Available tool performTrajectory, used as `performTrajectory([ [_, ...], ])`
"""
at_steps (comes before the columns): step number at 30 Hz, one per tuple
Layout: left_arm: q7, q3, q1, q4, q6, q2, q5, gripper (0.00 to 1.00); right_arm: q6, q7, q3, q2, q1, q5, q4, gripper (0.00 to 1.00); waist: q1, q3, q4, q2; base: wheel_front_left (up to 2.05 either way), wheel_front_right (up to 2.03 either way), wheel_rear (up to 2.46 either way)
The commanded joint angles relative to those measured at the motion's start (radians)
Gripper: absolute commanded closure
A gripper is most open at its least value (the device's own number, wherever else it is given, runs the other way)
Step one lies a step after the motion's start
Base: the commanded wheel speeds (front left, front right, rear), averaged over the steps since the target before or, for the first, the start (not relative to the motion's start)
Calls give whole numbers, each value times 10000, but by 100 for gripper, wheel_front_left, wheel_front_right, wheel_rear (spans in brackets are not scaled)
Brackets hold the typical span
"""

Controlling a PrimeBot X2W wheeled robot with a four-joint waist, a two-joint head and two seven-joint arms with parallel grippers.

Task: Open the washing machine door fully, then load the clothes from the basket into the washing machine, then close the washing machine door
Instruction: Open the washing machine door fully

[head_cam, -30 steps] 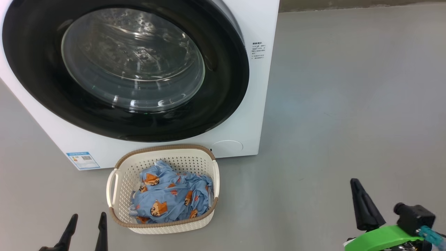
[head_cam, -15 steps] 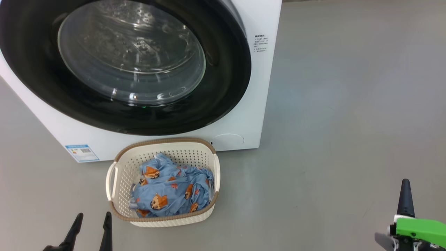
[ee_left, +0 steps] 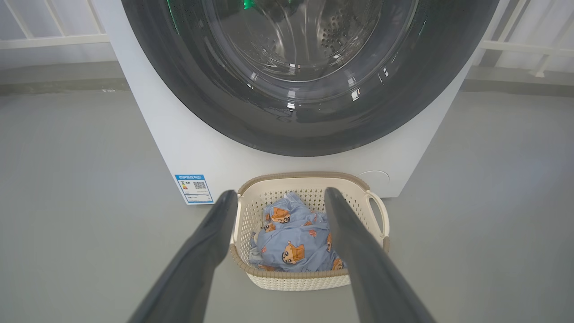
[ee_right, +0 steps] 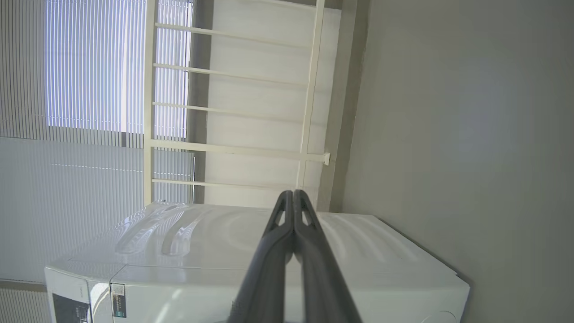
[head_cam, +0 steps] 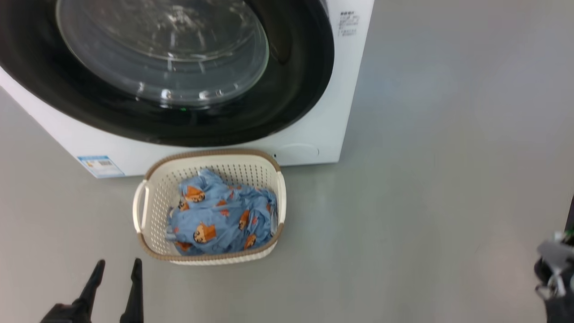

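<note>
The washing machine (head_cam: 345, 112) stands at the upper left of the head view. Its glossy black washing machine door (head_cam: 296, 89) lies shut against the front. On the floor just before it sits the cream basket (head_cam: 143, 211), with the blue printed clothes (head_cam: 219, 220) heaped inside. My left gripper (head_cam: 118, 264) is open and empty, high above the floor to the near left of the basket. In the left wrist view its fingers (ee_left: 210, 242) frame the basket (ee_left: 296, 280) and clothes (ee_left: 291, 242). My right gripper (ee_right: 293, 194) is shut and empty, held sideways off to the machine's right.
Bare grey floor (head_cam: 426, 157) spreads to the right of the machine. A blue label (ee_left: 193, 188) marks the machine's lower front corner. A white railing (ee_right: 309, 107) and window blinds (ee_right: 89, 67) stand behind the machine. My right arm's wrist (head_cam: 555, 264) shows at the head view's right edge.
The head camera has tilted down, so machine and basket sit higher in the picture. My right arm has swung out to the right edge. The left gripper stays open and moves slightly.
</note>
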Motion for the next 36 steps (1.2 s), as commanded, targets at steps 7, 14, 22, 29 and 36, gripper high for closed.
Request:
performTrajectory([
  [7, -105, 329, -720, -580, -73, 129, -97, 0, -11, 952, 319, -567, -1778, -73, -487, 100, -1, 1585, -3, 0, 0, 0, 0],
  [14, -105, 469, -977, -656, -161, 129, 14, 0, -11, 1718, 757, -898, -2908, -381, -748, 100, -1, 2278, 137, 0, 0, 0, 0],
  [22, -105, 508, -1122, -730, -229, 129, 10, 0, -11, 2456, 1667, -1015, -4042, -655, -964, 100, -1, 2877, 417, 0, 0, 0, 0],
  [29, -105, 380, -1088, -840, -257, 129, 16, 0, -11, 2966, 2582, -954, -4942, -763, -1088, 100, -1, 3277, 652, 0, 0, 0, 0],
  [36, -105, 170, -1044, -942, -197, 129, -153, 0, -11, 3246, 3300, -1015, -5828, -842, -1200, 100, -1, 3601, 1075, 0, 0, 0, 0],
])
